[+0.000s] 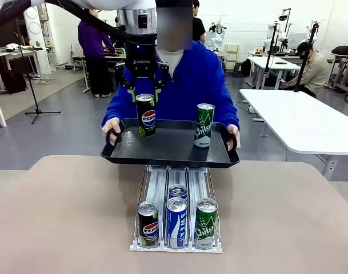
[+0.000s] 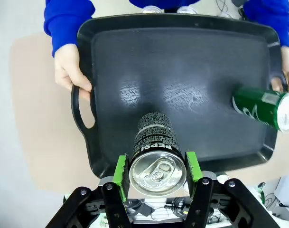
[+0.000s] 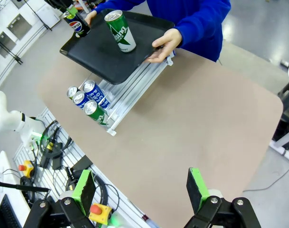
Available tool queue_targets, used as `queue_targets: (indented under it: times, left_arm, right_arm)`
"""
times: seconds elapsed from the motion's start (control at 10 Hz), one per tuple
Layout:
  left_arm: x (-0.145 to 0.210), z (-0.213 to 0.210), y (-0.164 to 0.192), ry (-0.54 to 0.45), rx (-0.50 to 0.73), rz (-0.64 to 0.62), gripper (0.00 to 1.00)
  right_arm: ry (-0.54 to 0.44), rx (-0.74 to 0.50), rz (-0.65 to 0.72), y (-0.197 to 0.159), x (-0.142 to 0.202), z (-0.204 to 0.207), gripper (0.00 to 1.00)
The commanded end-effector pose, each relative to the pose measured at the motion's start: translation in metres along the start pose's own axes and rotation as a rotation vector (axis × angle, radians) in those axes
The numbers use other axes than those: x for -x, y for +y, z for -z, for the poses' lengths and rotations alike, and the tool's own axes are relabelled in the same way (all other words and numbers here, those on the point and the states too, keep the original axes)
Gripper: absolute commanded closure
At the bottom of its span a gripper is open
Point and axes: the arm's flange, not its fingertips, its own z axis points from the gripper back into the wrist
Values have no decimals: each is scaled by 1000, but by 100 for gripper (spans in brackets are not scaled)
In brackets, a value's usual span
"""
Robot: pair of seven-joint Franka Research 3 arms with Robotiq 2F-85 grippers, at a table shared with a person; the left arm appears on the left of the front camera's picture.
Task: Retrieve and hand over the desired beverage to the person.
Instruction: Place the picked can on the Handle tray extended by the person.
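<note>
My left gripper [image 1: 144,91] is shut on a black Pepsi can [image 1: 145,117], gripping it near the top from above. In the left wrist view the can's top [image 2: 157,172] sits between the green pads [image 2: 119,171]. The can is upright with its base at or just above the floor of a black tray [image 1: 168,149]. The person [image 1: 185,80] in a blue hoodie holds the tray by both handles. A green Chilsung can [image 1: 203,125] stands on the tray's right side. My right gripper [image 3: 141,190] hangs open high above the table with nothing between its fingers.
A can rack [image 1: 176,214] lies on the brown table [image 1: 65,217] under the tray's near edge. It holds a Pepsi can [image 1: 148,224], two blue cans [image 1: 176,221] and a green can [image 1: 206,222]. The person's hands [image 2: 70,76] grip the tray handles.
</note>
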Motion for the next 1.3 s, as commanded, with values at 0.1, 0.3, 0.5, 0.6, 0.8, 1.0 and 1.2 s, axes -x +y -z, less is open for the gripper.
queue_targets:
  times: [0.1,0.3,0.5,0.6,0.8,1.0,1.2]
  left_arm:
    - [-17,17,13,-5,17,-9,42]
    - [-21,28,15,21,17,-11,42]
    - [-22,36,12,34,1,0,42]
    - [-22,39,10,45,-10,5,42]
    - [-22,41,8,53,-14,17,42]
    - [-23,41,6,70,-8,29,35]
    - [-22,41,6,76,-3,32,0]
  right_arm:
    - [-8,-19,-12,0,-2,0,0]
    - [-8,-19,-12,0,-2,0,0]
    - [-8,-19,-12,0,-2,0,0]
    - [-8,-19,-12,0,-2,0,0]
    - [-8,-19,-12,0,-2,0,0]
    - [-8,-19,-12,0,-2,0,0]
    - [-8,-19,-12,0,-2,0,0]
